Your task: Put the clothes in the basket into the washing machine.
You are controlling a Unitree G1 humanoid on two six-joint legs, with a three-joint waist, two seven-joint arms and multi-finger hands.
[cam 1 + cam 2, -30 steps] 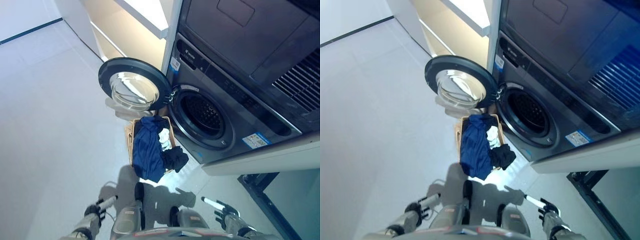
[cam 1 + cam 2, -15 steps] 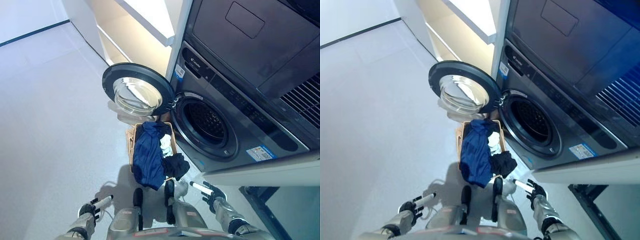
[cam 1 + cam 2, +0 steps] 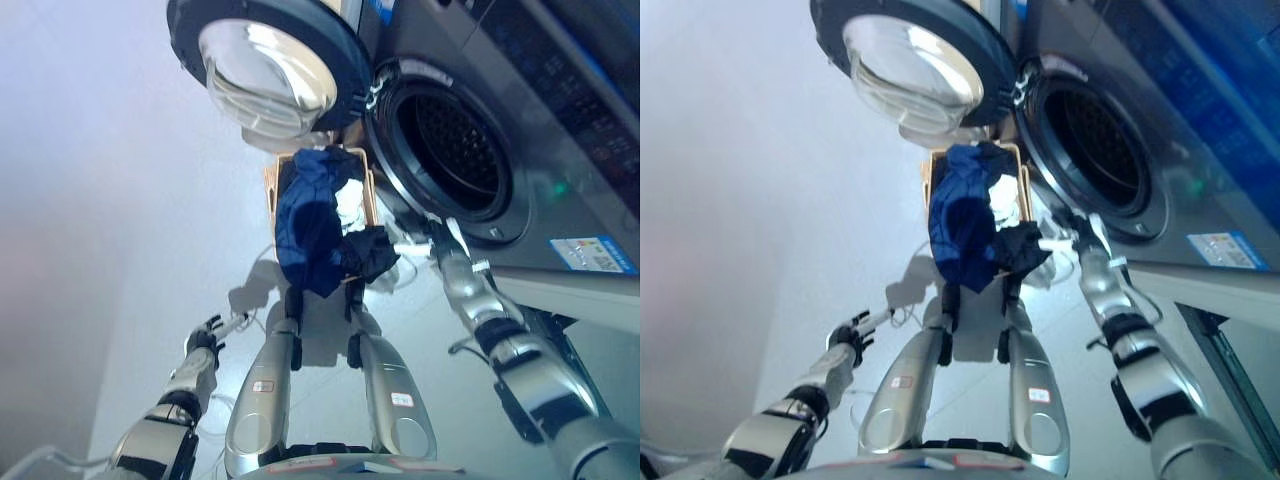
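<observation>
Half basket (image 3: 271, 188) hidden under clothes (image 3: 310, 222).

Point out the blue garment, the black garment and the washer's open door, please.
blue garment (image 3: 303, 222): left eye view, middle of the cloth draped over the basket.
black garment (image 3: 369, 252): left eye view, centre of the bundle.
washer door (image 3: 908, 62): right eye view, on the glass.
</observation>
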